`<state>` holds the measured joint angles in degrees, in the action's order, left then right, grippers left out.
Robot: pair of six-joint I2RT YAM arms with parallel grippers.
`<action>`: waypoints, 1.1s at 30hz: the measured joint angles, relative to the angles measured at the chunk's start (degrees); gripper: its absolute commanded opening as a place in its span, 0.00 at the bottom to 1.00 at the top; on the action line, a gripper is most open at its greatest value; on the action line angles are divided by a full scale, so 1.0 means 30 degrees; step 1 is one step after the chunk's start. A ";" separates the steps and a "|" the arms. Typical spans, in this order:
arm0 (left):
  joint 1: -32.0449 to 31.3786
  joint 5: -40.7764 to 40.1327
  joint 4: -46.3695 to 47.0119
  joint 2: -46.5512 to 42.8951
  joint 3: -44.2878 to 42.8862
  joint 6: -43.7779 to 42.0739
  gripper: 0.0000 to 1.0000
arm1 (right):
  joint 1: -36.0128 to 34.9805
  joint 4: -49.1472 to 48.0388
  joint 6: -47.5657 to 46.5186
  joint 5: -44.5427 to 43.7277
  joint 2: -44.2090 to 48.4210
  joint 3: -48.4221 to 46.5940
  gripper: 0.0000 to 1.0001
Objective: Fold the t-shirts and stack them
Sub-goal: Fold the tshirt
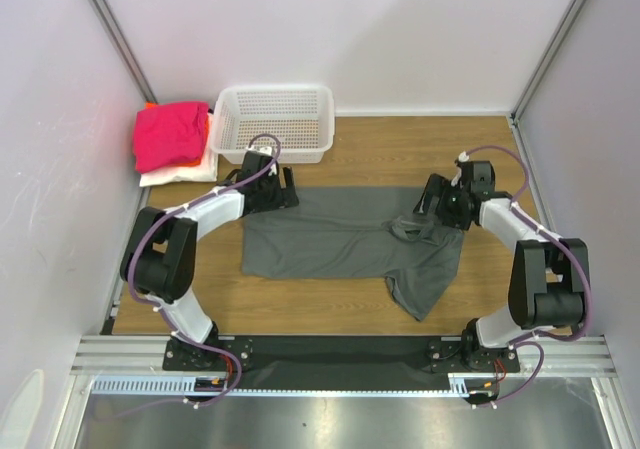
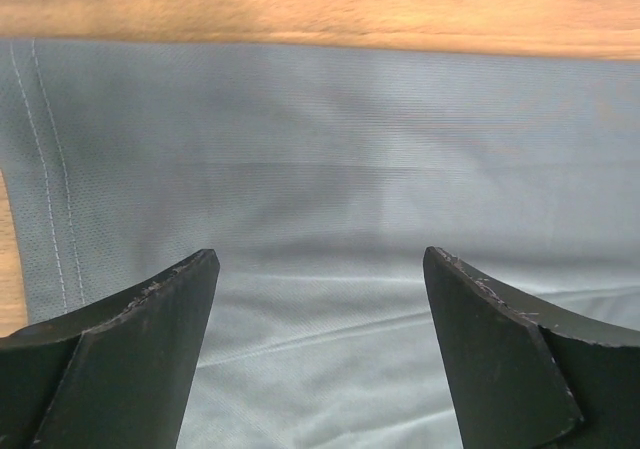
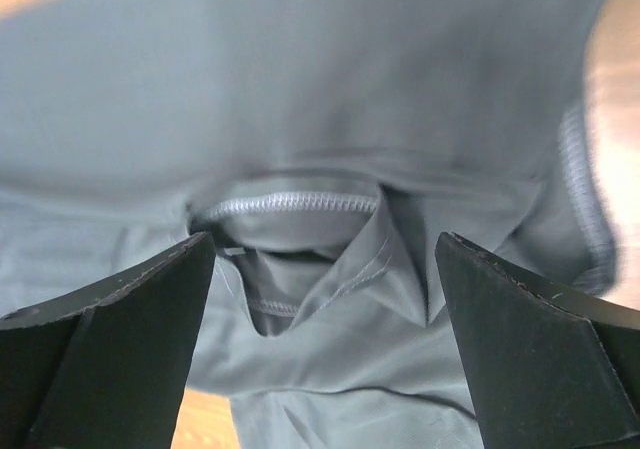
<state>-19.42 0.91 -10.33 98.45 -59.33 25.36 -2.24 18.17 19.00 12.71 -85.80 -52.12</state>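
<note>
The left fingers (image 2: 130,359) and right fingers (image 3: 110,339) stand open, empty, over the grey t-shirt (image 1: 330,239) spread on the bench (image 1: 420,149). The bunched cloth under the right fingers could be pinched double, skewing the fold.

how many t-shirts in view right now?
4. Dark grey t-shirt spread mid-table; magenta shirt, orange shirt (a sliver) and white shirt piled far left beside the basket. Pile may hide more.

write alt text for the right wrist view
A dark grey t-shirt fills the frame, a stitched edge bunched and folded just ahead of the open right gripper, whose two black fingers frame the bottom corners.
</note>
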 measured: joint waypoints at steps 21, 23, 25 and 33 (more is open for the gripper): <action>-0.2820 0.2018 0.1209 0.1399 -0.3504 -0.0262 0.91 | -0.0532 -0.2018 0.0007 0.3708 0.1253 0.3424 0.83; -0.3279 0.2426 0.1756 0.2215 -0.4291 -0.0102 0.91 | -0.0874 -0.1902 0.0306 0.3606 0.2310 0.4313 0.78; -0.3759 0.2871 0.2688 0.3271 -0.4998 0.0175 0.91 | -0.1457 -0.1137 0.0911 0.3271 0.3847 0.4874 0.69; -0.4823 0.4940 0.6098 0.6462 -0.6258 0.2812 0.90 | -0.1719 0.1020 0.2747 0.0568 0.8400 0.5020 0.66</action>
<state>-33.89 15.73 7.97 117.84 -78.11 33.80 -7.40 21.23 27.24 14.41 -60.60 -37.06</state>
